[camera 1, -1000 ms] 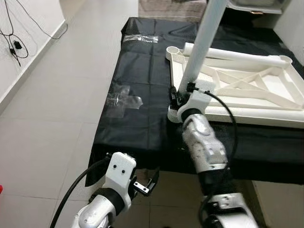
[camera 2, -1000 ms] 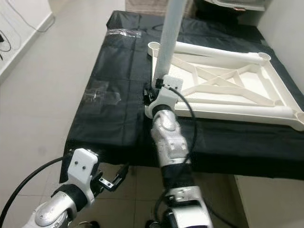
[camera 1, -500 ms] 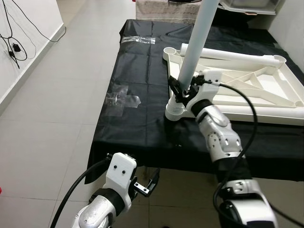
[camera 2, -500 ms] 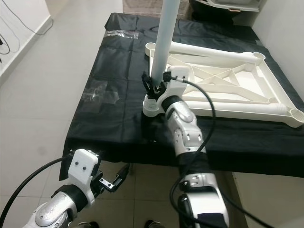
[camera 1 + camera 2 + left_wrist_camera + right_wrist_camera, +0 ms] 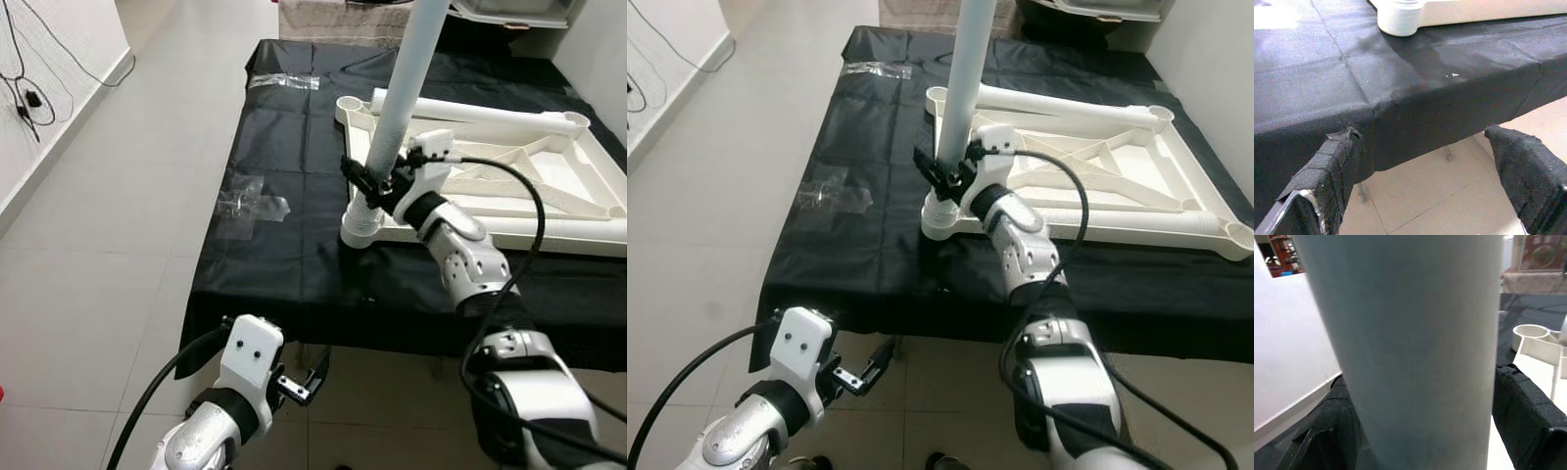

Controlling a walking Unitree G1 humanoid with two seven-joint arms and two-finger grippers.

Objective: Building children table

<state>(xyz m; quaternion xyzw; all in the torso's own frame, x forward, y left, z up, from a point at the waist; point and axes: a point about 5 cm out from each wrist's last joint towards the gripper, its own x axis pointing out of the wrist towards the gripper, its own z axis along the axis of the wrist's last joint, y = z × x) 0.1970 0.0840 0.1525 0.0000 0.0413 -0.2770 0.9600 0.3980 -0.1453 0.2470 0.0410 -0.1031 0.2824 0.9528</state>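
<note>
Now R gripper apparently clamps upright leg.

No legible text, label, brand, number or sign found. Coloured poster seen in right wrist view background, too blurred for reading. No markings made out on remaining surfaces.

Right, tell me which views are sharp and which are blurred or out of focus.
Both eye views are sharp and evenly lit. In the left wrist view the black cloth is crisp, the left gripper fingers near the lens soft. In the right wrist view the white leg is close and blurred.
</note>
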